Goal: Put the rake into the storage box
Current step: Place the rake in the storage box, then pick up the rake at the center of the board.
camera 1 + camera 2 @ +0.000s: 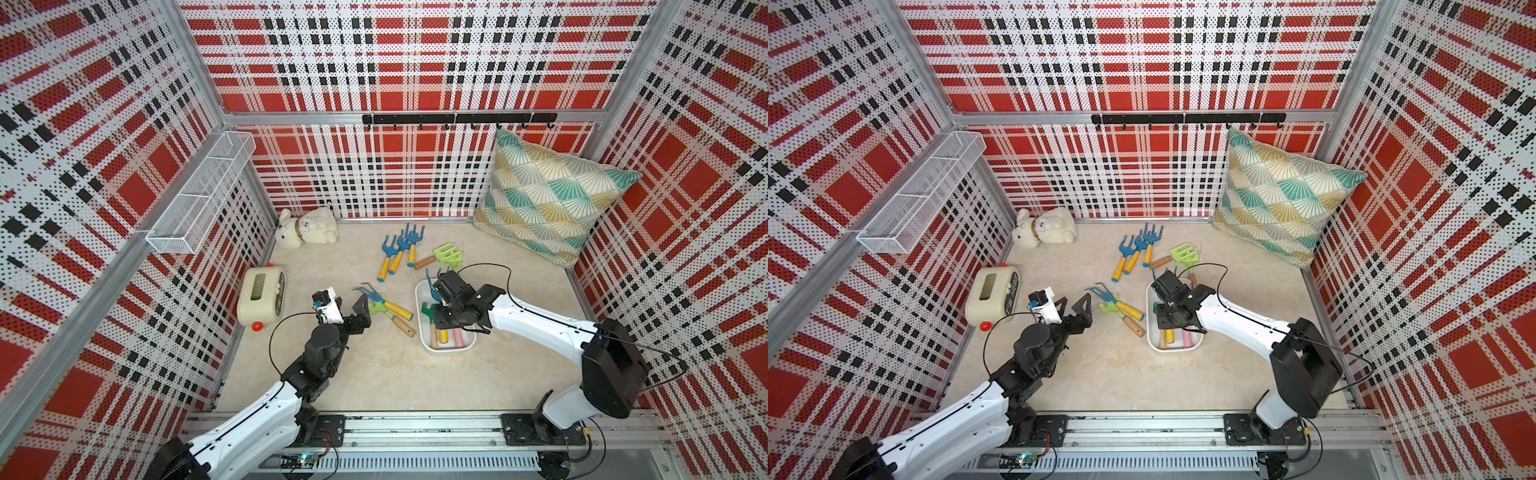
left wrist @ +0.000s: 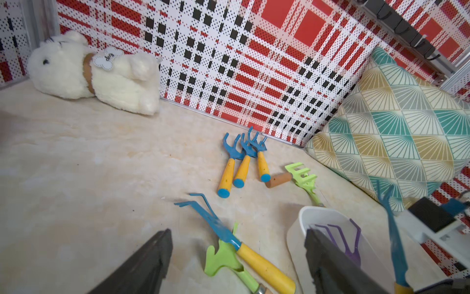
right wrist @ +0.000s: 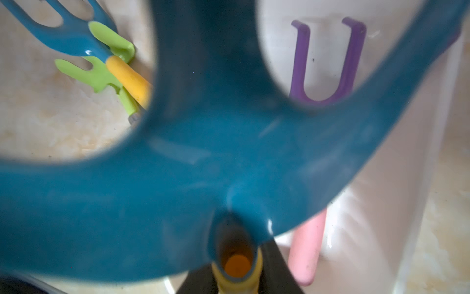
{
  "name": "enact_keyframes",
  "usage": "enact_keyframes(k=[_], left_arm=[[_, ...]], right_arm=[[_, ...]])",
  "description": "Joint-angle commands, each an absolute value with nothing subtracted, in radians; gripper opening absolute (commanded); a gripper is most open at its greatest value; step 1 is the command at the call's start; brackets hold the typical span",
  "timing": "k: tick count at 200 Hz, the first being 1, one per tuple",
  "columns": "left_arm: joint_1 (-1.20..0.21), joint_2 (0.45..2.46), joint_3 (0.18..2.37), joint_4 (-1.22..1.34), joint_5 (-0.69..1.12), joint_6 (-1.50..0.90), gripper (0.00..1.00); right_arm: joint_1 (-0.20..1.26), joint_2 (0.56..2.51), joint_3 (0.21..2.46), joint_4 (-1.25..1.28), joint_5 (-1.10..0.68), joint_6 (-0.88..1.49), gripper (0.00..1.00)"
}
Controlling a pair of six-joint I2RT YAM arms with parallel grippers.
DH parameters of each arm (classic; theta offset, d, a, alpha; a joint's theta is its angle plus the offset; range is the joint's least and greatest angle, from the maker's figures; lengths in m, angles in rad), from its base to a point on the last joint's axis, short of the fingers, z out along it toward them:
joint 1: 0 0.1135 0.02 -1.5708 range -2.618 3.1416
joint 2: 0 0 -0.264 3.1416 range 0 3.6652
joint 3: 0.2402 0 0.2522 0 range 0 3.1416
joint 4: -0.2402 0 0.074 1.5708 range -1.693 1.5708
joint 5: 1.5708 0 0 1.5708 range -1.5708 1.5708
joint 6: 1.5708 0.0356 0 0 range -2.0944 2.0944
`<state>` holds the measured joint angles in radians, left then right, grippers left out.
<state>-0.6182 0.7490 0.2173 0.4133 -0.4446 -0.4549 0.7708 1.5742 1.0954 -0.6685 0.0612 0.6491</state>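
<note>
While right gripper grips blue rake over storage box | crossed rakes beside

the rake filling the right wrist view has a smooth, glossy blue plastic head with faint scuffs, and a matt yellow handle. the storage box is smooth white plastic with a soft sheen. the loose rakes at twelve o'clock on the tabletop are the same shiny plastic. the light-green rake beside them has a bare wooden handle. the tabletop is smooth and marble-patterned, with little shine. at eleven o'clock is a fluffy plush dog, at one o'clock a matt woven-cloth cushion. the walls are perforated printed sheet set in brushed metal frame rails. at ten o'clock is a white-coated wire mesh basket.
</note>
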Motion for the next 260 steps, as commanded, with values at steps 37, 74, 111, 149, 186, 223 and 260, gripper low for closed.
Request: enact_keyframes(k=[37,74,111,149,186,223,260], left_arm=[[-0.612,0.785,0.244,0.462,-0.451,-0.425,0.88],[-0.608,0.777,0.24,0.466,-0.454,-0.424,0.88],[-0.594,0.763,0.233,0.465,-0.449,-0.426,0.88],[-0.526,0.764,0.224,0.465,-0.385,-0.459,0.88],[-0.37,0.792,0.208,0.467,-0.232,-0.546,0.89],[-0.195,0.871,0.192,0.505,-0.065,-0.631,0.88],[-0.147,0.908,0.189,0.525,-0.013,-0.656,0.88]], right_arm=[[0.767,1.588,1.089,-0.698,0.043,0.654,0.2],[0.767,1.575,1.097,-0.723,0.07,0.65,0.51],[0.767,1.517,1.099,-0.731,0.092,0.652,0.6],[0.767,1.462,1.103,-0.69,0.084,0.646,0.61],[0.795,1.431,1.089,-0.538,-0.034,0.622,0.59],[0.878,1.541,1.206,-0.529,-0.046,0.56,0.58],[0.942,1.714,1.367,-0.61,0.013,0.483,0.57]])
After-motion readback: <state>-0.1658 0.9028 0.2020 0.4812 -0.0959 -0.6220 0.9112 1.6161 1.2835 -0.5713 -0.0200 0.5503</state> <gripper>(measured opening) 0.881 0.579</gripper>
